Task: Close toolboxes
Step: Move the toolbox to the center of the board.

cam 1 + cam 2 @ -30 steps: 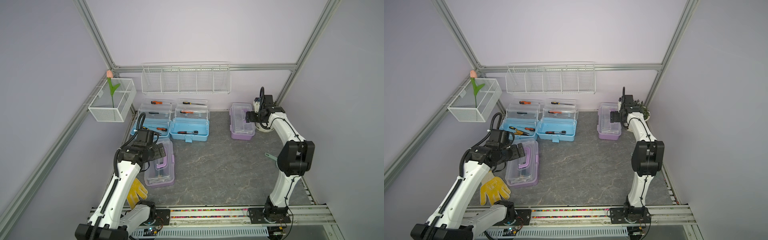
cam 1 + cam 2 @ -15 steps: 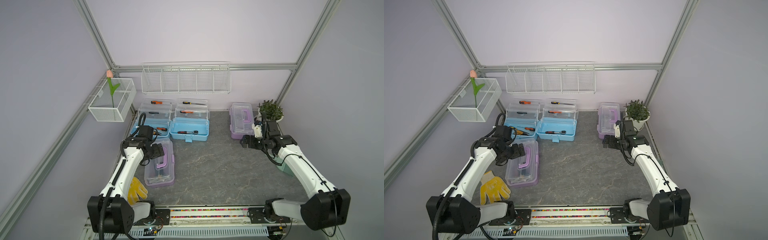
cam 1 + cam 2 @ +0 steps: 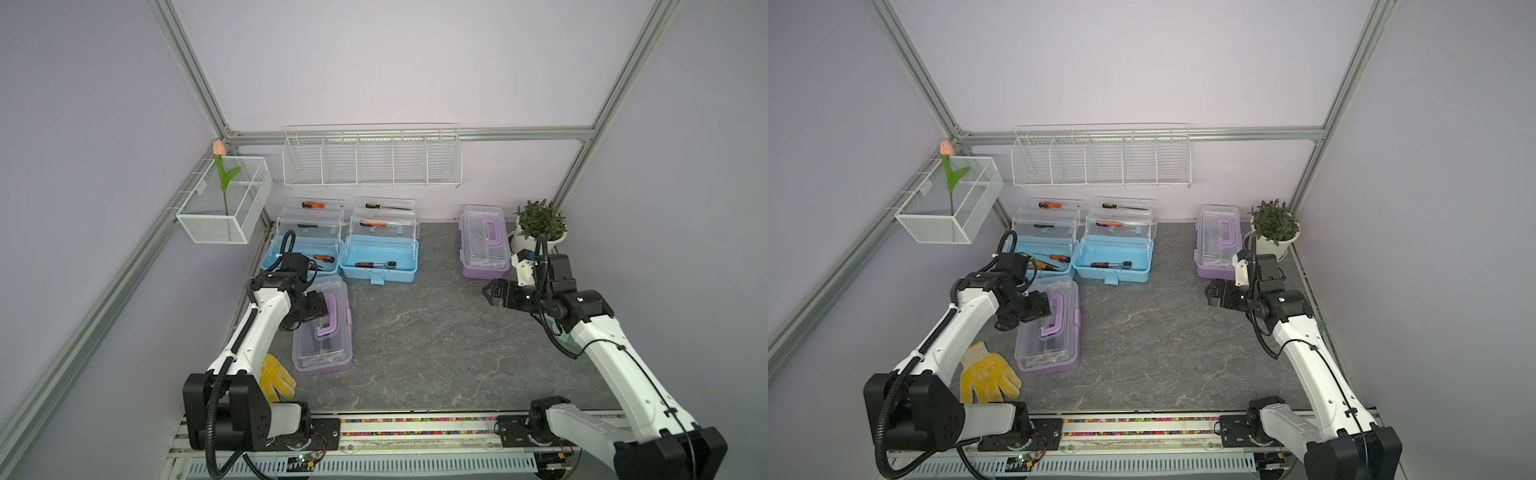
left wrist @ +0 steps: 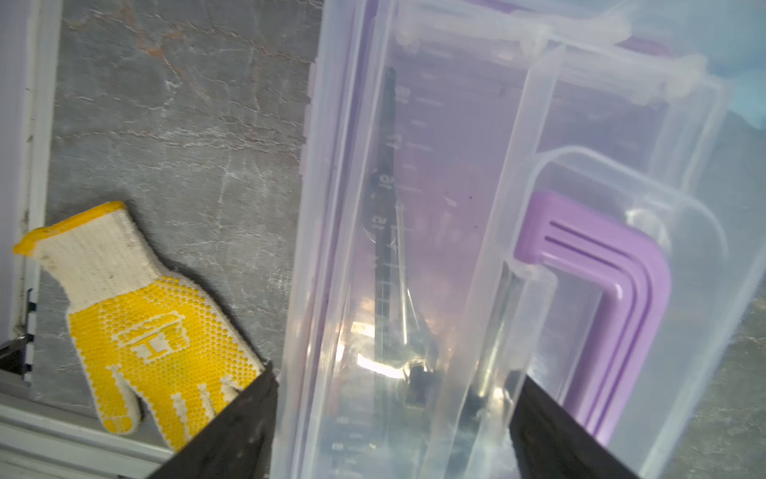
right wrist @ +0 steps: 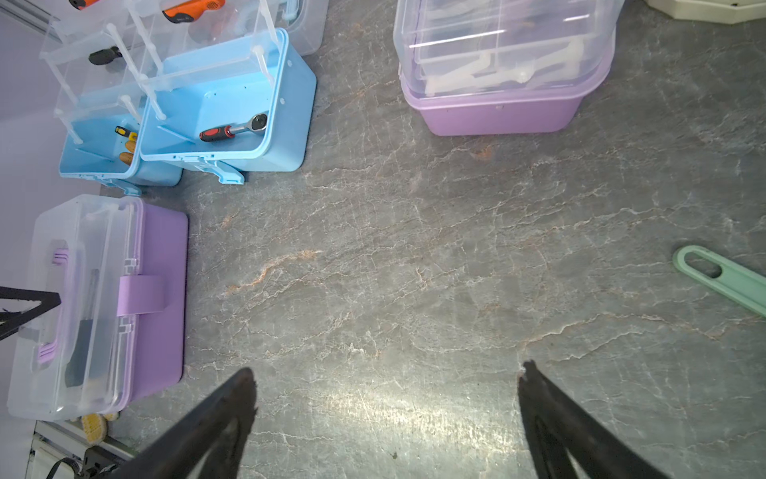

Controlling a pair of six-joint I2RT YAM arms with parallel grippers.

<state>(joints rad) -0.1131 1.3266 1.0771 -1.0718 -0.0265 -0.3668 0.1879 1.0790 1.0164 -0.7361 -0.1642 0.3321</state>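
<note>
We find the worktop (image 3: pixel 415 332) centre free for passage. Open blue toolboxes (image 3: pixel 382 253) bar the rear; purple toolboxes (image 3: pixel 322 349) flank both sides.

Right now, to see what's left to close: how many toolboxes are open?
2. The left blue toolbox and the right blue toolbox, side by side at the back wall, lids up. The near purple toolbox and the far purple toolbox have lids down.

Your left gripper (image 3: pixel 322 305) angles downward and inward, fingers (image 4: pixel 232 435) spread; your right gripper (image 3: pixel 492 293) points inward, low, fingers (image 5: pixel 207 427) wide apart.
</note>
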